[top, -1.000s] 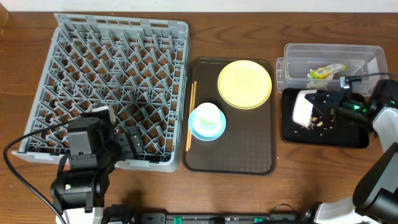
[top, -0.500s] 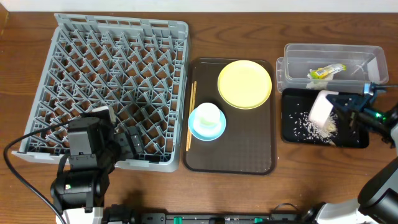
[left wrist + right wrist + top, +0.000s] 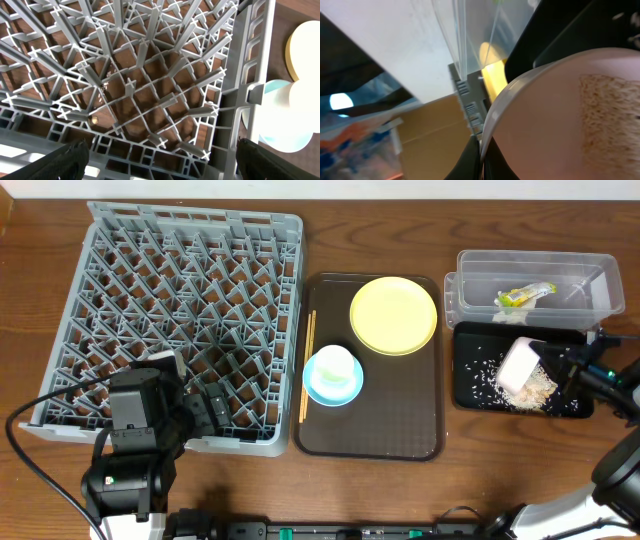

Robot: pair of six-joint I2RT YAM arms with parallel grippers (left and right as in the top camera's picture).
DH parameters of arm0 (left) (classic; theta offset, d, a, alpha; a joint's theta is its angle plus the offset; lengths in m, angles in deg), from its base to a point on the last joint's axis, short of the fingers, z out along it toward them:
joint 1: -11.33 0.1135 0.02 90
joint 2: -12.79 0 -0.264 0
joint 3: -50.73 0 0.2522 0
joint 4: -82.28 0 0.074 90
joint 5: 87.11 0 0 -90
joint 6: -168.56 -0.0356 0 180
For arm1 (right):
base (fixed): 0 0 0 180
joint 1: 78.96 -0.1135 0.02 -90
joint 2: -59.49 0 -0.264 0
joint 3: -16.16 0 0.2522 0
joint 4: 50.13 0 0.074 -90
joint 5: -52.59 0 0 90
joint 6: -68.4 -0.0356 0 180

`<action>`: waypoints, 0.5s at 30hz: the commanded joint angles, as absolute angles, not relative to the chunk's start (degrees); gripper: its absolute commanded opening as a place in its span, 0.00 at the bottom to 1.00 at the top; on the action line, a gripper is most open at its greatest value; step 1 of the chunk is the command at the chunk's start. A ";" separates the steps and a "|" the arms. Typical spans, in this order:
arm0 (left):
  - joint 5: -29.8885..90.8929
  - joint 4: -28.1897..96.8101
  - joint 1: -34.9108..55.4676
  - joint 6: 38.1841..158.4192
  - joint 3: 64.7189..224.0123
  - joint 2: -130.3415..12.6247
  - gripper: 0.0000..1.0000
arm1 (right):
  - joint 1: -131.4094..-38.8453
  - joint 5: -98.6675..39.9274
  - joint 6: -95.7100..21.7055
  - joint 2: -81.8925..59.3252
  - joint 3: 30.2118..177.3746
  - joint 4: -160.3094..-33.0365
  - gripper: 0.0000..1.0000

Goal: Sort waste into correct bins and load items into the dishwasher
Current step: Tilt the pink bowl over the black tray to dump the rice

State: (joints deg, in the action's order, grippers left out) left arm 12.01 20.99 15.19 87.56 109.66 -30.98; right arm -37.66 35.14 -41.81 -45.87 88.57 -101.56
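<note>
Wrist angled in from the table's right edge, the right gripper point(image 3: 545, 362) clamps the white bowl point(image 3: 517, 366) by its rim above the black tray point(image 3: 470, 405). The bowl is tipped steeply, mouth down toward the scattered rice point(image 3: 487, 380).

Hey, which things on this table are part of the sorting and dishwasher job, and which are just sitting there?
Part of the job: white bowl, rice scraps, black tray, clear tub, wrapper, yellow plate, blue bowl, white cup, chopsticks, dish rack.
Just lying about: brown serving tray.
</note>
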 commanded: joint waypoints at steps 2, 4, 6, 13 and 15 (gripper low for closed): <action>12.75 20.97 15.05 87.80 110.86 -30.94 0.94 | -37.23 46.29 -42.55 -47.66 88.26 -101.25 0.01; 12.75 20.97 15.05 87.80 110.86 -30.94 0.94 | -37.23 49.85 -42.58 -47.66 88.26 -99.74 0.01; 12.78 20.97 15.05 87.80 110.86 -30.94 0.94 | -37.23 51.95 -42.88 -47.66 88.29 -98.89 0.01; 12.78 20.97 15.05 87.80 110.86 -30.94 0.94 | -35.26 51.97 -42.79 -47.66 88.29 -98.98 0.01; 12.75 20.97 15.05 87.80 110.86 -30.94 0.94 | -34.06 51.97 -42.79 -47.66 88.29 -98.96 0.01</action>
